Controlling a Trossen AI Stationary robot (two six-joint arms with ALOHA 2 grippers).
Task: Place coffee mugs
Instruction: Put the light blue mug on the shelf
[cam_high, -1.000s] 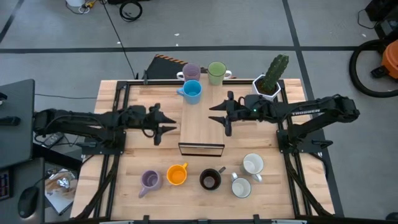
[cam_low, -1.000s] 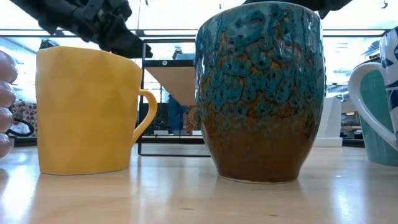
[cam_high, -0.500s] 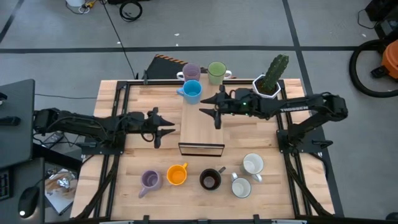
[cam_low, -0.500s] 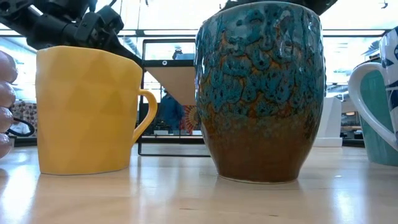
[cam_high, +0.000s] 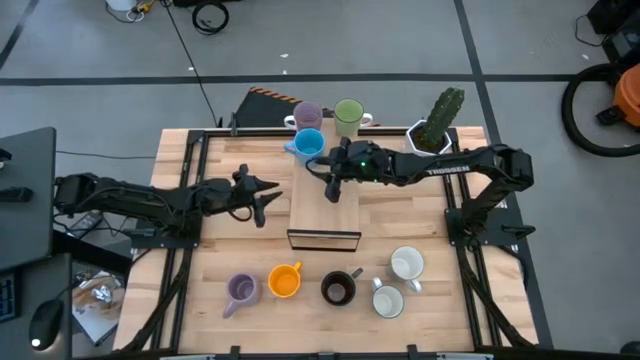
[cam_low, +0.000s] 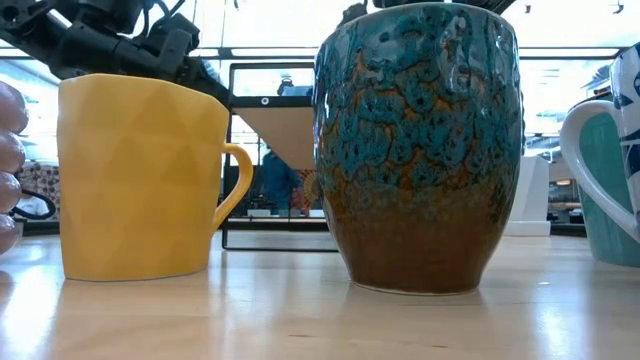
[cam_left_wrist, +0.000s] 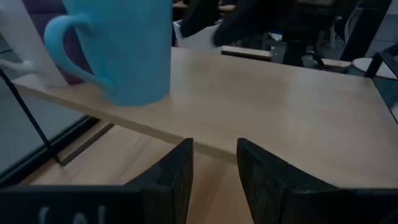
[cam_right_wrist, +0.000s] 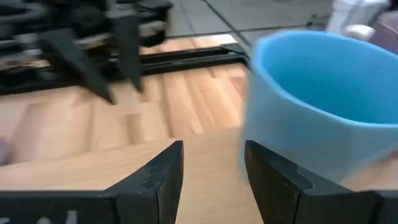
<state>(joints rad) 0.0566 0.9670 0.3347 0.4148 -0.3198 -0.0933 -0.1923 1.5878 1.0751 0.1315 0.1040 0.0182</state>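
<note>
Wooden slatted table (cam_high: 215, 260), light finish, dark metal frame along its edges.

Raised wooden shelf (cam_high: 325, 205) on a dark frame, at the table's centre; carries the light blue mug (cam_high: 308, 146) at its far end.

Far edge of the table: lilac mug (cam_high: 305, 116) and green mug (cam_high: 349, 116) side by side; white faceted pot with cactus (cam_high: 433, 132) toward the right.

Near edge, left to right: second lilac mug (cam_high: 240, 291), orange mug (cam_high: 284, 280), black mug (cam_high: 338, 288), two white mugs (cam_high: 388, 300) (cam_high: 407, 265) close together.
</note>
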